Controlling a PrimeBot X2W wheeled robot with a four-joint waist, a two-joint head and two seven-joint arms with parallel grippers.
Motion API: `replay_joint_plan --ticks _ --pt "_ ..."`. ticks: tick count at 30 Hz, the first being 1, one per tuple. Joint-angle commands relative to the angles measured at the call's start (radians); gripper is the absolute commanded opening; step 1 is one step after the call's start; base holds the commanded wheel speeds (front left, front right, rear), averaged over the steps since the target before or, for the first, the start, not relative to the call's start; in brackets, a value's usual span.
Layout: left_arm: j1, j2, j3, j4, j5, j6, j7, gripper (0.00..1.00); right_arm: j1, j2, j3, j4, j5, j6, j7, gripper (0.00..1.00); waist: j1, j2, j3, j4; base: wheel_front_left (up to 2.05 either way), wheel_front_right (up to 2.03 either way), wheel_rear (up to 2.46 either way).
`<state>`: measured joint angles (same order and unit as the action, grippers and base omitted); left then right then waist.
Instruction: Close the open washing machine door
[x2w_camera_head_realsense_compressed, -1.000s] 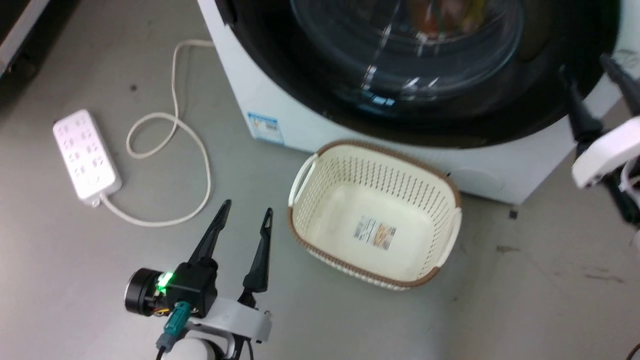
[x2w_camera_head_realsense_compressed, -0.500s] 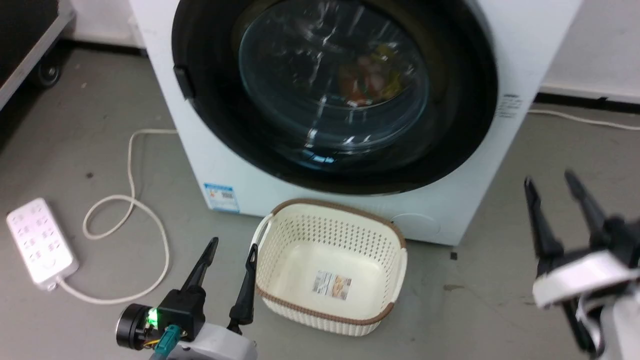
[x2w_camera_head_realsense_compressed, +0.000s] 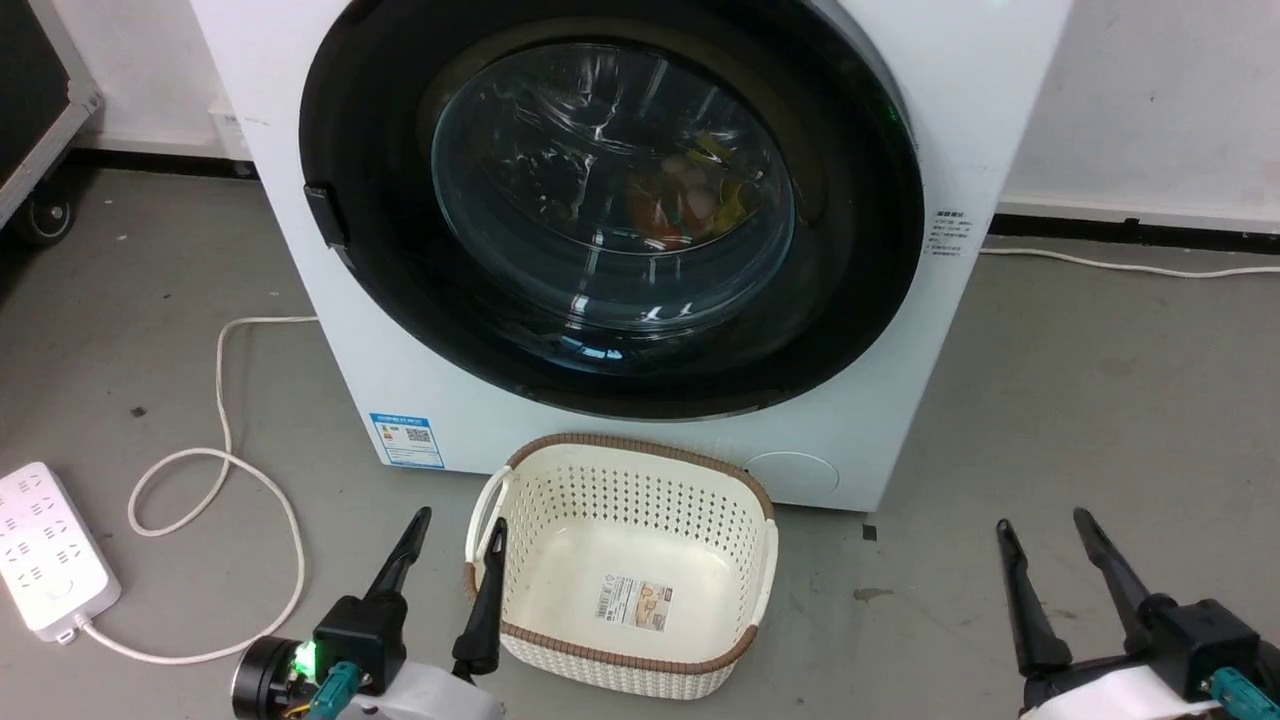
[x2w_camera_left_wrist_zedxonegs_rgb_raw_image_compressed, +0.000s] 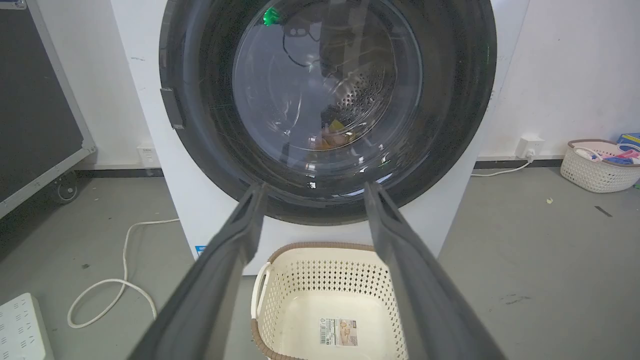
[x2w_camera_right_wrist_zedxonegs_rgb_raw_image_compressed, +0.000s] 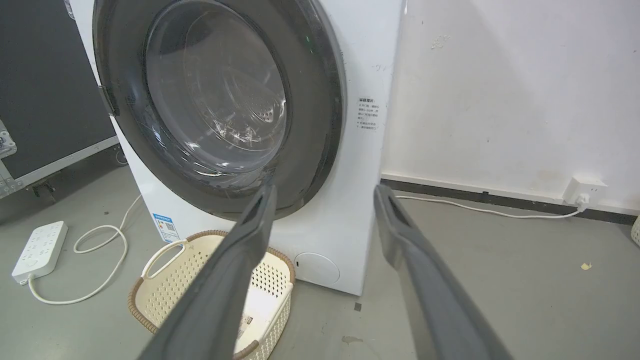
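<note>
door (x2w_camera_head_realsense_compressed: 610, 210) sits flush in the machine (x2w_camera_head_realsense_compressed: 860, 420) front — closing looks done, latch unconfirmed. left pincer (x2w_camera_head_realsense_compressed: 460, 518) and right pincer (x2w_camera_head_realsense_compressed: 1040, 520) both wide, empty — well apart from it.

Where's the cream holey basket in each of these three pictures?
Head view: the basket sits bottom centre, below the washing machine door.
Left wrist view: bottom centre, between the fingers of the left gripper.
Right wrist view: bottom left, partly behind a finger of the right gripper.
Shared landmark: the door, above the basket everywhere.
</note>
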<state>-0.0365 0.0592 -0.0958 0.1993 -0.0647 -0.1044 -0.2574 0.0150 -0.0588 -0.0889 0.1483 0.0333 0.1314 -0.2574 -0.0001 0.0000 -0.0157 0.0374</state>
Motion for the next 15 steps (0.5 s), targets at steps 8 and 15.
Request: replay_joint_plan --ticks 8,15 --pt "0.013 -0.001 0.005 0.011 0.004 -0.003 -0.004 1.00 0.006 0.008 0.012 0.010 0.034 -0.001 -0.004 1.00 0.0001 0.0000 -0.003 -0.005 0.00 0.00 0.00" --pt "0.002 -0.002 0.008 0.004 0.003 0.002 0.008 0.00 0.000 0.003 0.013 0.004 0.028 0.000 0.007 0.00 0.0001 0.0000 -0.003 -0.006 0.00 0.00 0.00"
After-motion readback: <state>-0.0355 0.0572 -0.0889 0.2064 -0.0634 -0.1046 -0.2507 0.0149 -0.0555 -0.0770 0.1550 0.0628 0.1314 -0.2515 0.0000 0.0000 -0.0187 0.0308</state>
